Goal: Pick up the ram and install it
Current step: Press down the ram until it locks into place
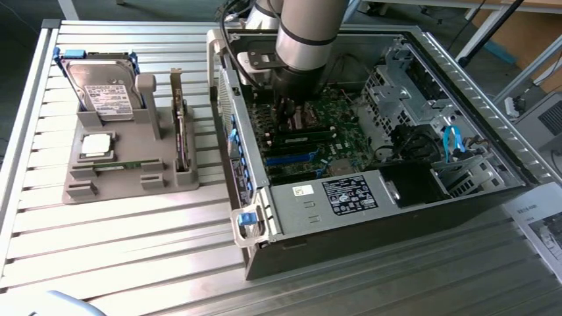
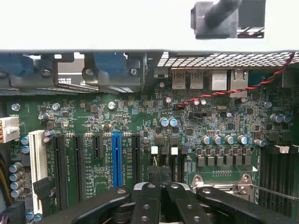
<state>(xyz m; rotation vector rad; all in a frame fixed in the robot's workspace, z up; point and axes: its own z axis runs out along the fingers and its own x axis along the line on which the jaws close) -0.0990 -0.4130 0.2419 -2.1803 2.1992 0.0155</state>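
The claw is seen pressed together with nothing pinched, just above the motherboard inside the open computer case, while the ram is left lying in the grey holder on the counter, well apart.

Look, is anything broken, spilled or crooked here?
Nothing stands out. The hard drive and card stand straight in the gray holder, the computer case lies open, and the shut hand hangs over the motherboard, holding nothing.
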